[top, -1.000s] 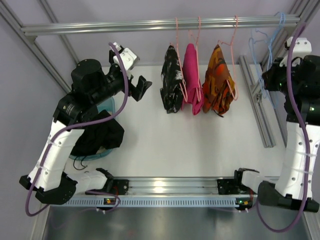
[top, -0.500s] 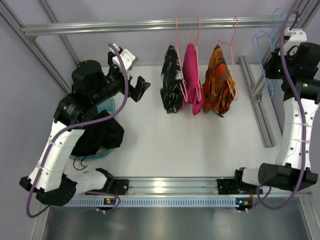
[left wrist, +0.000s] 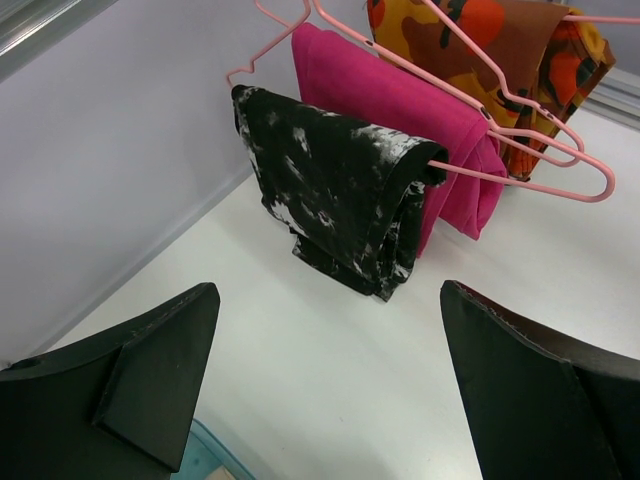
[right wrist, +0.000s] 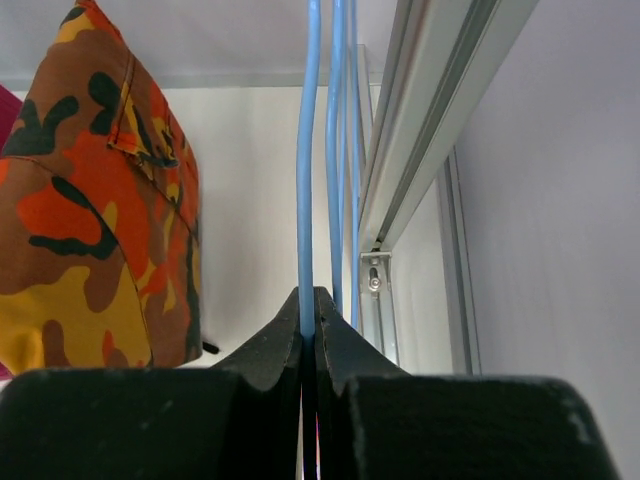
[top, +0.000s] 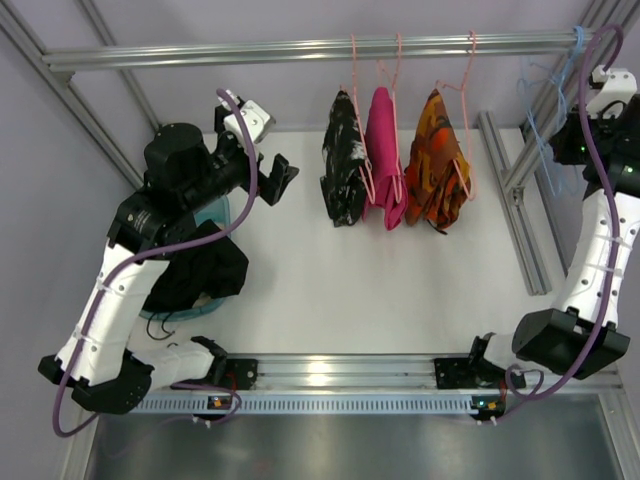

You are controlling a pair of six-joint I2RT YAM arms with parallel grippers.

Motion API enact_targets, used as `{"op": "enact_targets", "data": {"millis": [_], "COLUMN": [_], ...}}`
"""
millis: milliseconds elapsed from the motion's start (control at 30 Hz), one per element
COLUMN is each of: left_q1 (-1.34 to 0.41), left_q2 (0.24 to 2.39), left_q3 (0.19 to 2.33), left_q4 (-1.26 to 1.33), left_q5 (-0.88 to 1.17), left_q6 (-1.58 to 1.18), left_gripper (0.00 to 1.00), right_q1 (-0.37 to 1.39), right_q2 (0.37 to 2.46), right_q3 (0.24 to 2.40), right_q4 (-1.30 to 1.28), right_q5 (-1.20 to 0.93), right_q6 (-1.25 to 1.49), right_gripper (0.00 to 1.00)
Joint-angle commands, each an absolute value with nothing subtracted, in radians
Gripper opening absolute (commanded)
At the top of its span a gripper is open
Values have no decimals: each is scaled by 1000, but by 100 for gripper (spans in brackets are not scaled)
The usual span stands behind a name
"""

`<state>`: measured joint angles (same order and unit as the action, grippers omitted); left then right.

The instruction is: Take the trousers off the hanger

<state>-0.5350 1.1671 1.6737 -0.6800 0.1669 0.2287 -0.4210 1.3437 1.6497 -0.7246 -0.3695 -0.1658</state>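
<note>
The black trousers (top: 200,275) lie crumpled over a teal bin (top: 218,212) at the left, under my left arm, off any hanger. The light-blue wire hanger (top: 536,130) is bare and hangs at the far right end of the rail. My right gripper (top: 585,150) is shut on one of its wires; in the right wrist view the blue wire (right wrist: 308,150) runs straight up from between the closed fingertips (right wrist: 309,300). My left gripper (top: 278,178) is open and empty, held above the table left of the hung garments; it also shows in the left wrist view (left wrist: 325,290).
A metal rail (top: 250,50) crosses the back. On pink hangers (left wrist: 520,140) hang a black white-speckled garment (top: 343,160), a magenta one (top: 383,155) and an orange camouflage one (top: 435,160). An aluminium frame post (top: 515,200) runs along the right.
My right arm has swung to the right, carrying the blue hanger toward the rail's right end. The left arm and trousers have not moved.
</note>
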Motion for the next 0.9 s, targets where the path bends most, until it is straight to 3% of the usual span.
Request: {"op": "enact_targets", "data": {"millis": [0, 33, 167, 200, 400, 567, 867], "left_q1": [-528, -528, -517, -514, -440, -379, -232], "left_q2": [1154, 1155, 1161, 1163, 1149, 1117, 1003], "left_q3": [1669, 1667, 1661, 1660, 1605, 1536, 1375], "left_q4": [-630, -632, -632, -632, -638, -656, -712], "left_q5": [163, 163, 160, 156, 205, 241, 282], "left_q6": [209, 206, 184, 163, 59, 18, 28], "left_gripper": [98, 98, 98, 98, 98, 98, 98], "right_q1": [-454, -454, -454, -454, -454, -454, -454], "right_q2": [1350, 1344, 1321, 1315, 1234, 1164, 990], "right_q3": [1664, 1663, 1672, 1684, 1695, 1695, 1654], "right_q4": [-696, -698, -703, -716, -741, -782, -923], "right_q5": [-449, -471, -521, -529, -568, -589, -629], "right_q6": [-218, -222, -221, -219, -183, -161, -250], "right_gripper": [0, 3, 39, 53, 82, 99, 99]}}
